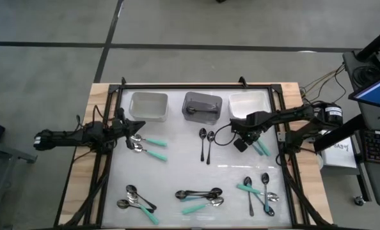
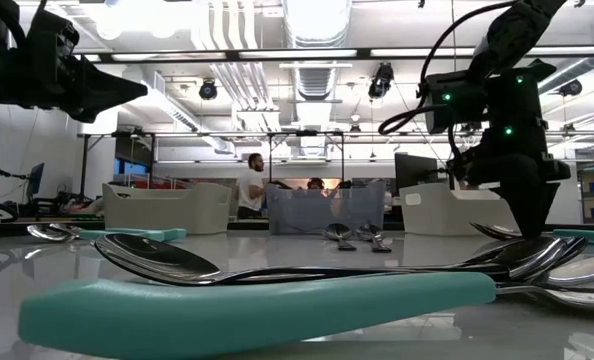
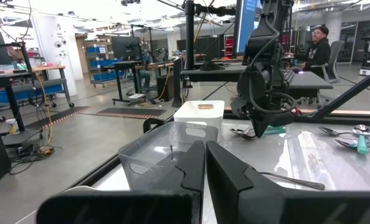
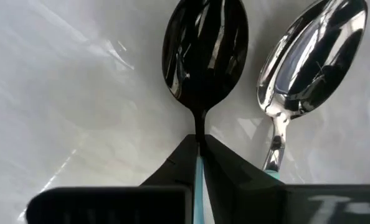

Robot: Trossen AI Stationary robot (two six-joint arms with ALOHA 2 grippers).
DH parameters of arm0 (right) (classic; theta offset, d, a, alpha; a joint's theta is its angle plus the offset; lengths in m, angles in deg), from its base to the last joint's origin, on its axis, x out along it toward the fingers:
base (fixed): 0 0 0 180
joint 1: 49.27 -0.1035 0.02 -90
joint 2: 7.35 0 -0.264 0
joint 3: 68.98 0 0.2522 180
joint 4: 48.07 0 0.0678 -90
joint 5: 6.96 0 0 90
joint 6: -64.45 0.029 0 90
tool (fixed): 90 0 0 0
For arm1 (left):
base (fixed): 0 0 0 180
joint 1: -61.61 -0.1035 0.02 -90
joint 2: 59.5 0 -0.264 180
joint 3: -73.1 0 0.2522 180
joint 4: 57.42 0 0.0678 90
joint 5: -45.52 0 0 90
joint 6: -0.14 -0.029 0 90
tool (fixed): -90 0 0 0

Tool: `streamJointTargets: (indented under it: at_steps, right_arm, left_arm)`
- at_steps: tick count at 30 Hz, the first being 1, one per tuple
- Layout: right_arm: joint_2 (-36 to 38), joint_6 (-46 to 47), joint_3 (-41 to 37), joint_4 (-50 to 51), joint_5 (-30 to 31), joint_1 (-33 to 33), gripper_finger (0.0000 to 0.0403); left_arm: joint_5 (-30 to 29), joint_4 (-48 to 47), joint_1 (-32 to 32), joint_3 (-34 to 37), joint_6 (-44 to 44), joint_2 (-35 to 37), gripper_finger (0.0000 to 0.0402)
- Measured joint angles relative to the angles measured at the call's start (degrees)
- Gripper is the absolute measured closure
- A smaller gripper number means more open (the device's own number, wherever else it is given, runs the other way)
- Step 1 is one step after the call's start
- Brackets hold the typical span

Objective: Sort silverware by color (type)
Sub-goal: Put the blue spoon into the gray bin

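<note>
Spoons lie in groups on the white table [image 1: 177, 160]: some all black [image 1: 206, 144], others with teal handles [image 1: 150, 148]. My right gripper [image 1: 241, 144] points down near the far right, shut on a dark-bowled spoon [image 4: 203, 50] with a teal handle. A silver-bowled spoon with a teal handle [image 4: 309, 56] lies just beside it. My left gripper [image 3: 205, 168] waits shut and level above the table's left side [image 1: 129, 128], touching nothing. My right gripper pinches the dark-bowled spoon at its thin neck [image 4: 199, 127], just below the bowl, between its two fingertips. The fingers come from above, pointing down, one on either side of the neck. The teal handle [image 4: 199, 180] runs back between the fingers. The bowl looks level, close to the table.
Three small bins stand along the far edge: an off-white one [image 1: 148, 105], a grey one [image 1: 203, 105] and a white one [image 1: 249, 105]. More spoons lie near the front at left [image 1: 135, 201], middle [image 1: 199, 197] and right [image 1: 260, 190]. People show in the room beyond.
</note>
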Motion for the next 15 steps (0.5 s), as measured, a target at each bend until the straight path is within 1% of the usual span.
streamJointTargets:
  at_steps: [6, 10, 15]
  right_arm:
    - [2.53, 0.02, 0.00, 0.25, -0.02, -0.01, 0.0392]
    - [7.50, -0.24, 1.20, -0.43, -1.15, -0.01, 0.0393]
    - [13.93, -4.22, 2.10, -1.25, -1.23, -0.61, 0.0393]
  left_arm:
    - [0.02, 0.00, -0.01, 0.00, 0.00, 0.00, 0.0402]
    - [0.00, 0.00, -0.02, 0.00, 0.00, 0.00, 0.0402]
    - [0.00, 0.00, 0.00, 0.02, 0.00, 0.00, 0.0402]
